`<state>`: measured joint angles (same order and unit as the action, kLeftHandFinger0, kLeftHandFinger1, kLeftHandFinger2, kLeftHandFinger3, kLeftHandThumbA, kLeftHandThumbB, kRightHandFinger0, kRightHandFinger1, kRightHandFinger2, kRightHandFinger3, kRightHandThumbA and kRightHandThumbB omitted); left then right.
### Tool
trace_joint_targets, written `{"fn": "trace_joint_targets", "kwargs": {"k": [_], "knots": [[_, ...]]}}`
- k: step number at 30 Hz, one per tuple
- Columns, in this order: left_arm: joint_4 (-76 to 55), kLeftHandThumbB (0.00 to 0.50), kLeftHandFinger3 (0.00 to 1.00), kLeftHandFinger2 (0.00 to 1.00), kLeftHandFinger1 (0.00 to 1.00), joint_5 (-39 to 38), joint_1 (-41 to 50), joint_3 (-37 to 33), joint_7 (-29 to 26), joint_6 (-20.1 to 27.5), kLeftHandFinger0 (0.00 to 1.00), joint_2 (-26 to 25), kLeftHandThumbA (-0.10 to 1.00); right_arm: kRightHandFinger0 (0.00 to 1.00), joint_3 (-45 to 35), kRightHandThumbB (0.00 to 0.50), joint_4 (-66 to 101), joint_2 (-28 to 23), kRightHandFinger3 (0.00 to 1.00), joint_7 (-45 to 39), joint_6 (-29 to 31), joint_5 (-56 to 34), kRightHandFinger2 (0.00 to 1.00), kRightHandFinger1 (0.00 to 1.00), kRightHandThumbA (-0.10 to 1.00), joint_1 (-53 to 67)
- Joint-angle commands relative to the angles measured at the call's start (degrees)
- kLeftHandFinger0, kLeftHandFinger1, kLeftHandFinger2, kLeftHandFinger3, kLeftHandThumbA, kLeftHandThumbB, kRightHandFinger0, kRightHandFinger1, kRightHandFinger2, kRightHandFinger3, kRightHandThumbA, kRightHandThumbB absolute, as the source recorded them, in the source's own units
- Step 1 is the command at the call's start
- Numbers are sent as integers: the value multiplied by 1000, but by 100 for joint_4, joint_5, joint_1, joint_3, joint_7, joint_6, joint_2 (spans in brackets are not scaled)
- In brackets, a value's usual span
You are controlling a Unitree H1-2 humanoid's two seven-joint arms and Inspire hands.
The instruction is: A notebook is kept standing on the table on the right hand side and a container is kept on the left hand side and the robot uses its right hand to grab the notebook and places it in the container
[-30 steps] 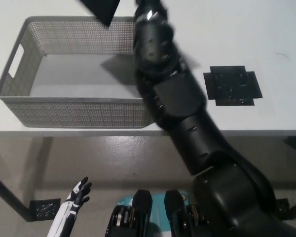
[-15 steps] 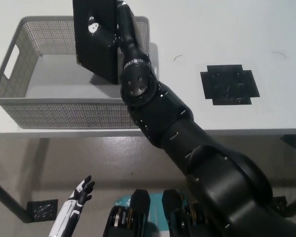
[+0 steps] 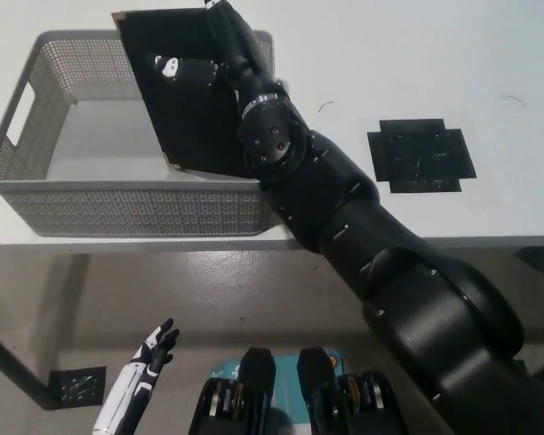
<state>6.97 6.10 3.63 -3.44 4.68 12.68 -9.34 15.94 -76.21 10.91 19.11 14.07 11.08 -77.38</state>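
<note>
Now one black notebook (image 3: 186, 100) is tilted over the right part of one grey mesh container (image 3: 91, 204), gripped by the black right hand (image 3: 219, 65), while the white left hand (image 3: 145, 358) rests low, fingers spread, holding nothing.

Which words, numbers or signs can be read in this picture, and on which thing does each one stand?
None can be read.
notebook, held by the right hand: plain black cover, no text visible.
container: plain mesh, no label.
black square on the table: pattern only, no readable text.
</note>
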Motion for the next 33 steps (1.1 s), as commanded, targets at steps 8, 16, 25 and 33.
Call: {"fn": "trace_joint_targets", "kwargs": {"k": [8, 16, 25, 33], "knots": [[-30, 282, 1000, 1000, 1000, 245, -81, -57, -32, 191, 1000, -87, 1000, 1000, -4, 500, 580, -145, 1000, -164, 336, 249, 1000, 1000, 1000, -532], [-48, 193, 1000, 1000, 1000, 133, -85, -27, 20, 148, 1000, -56, 1000, 1000, -316, 476, 1988, -702, 1000, -401, -4, 155, 1000, 1000, 1000, -995], [-90, 181, 1000, 1000, 1000, 173, -36, -36, -2, 65, 1000, -24, 1000, 1000, -976, 489, 4748, -1580, 1000, -1067, -1190, -215, 1000, 1000, 1000, -1182], [-115, 187, 1000, 1000, 1000, 174, -20, -21, 43, -30, 1000, -92, 1000, 1000, -1517, 452, 8059, -2263, 1000, -1503, -1867, -733, 1000, 1000, 1000, 153]]}}
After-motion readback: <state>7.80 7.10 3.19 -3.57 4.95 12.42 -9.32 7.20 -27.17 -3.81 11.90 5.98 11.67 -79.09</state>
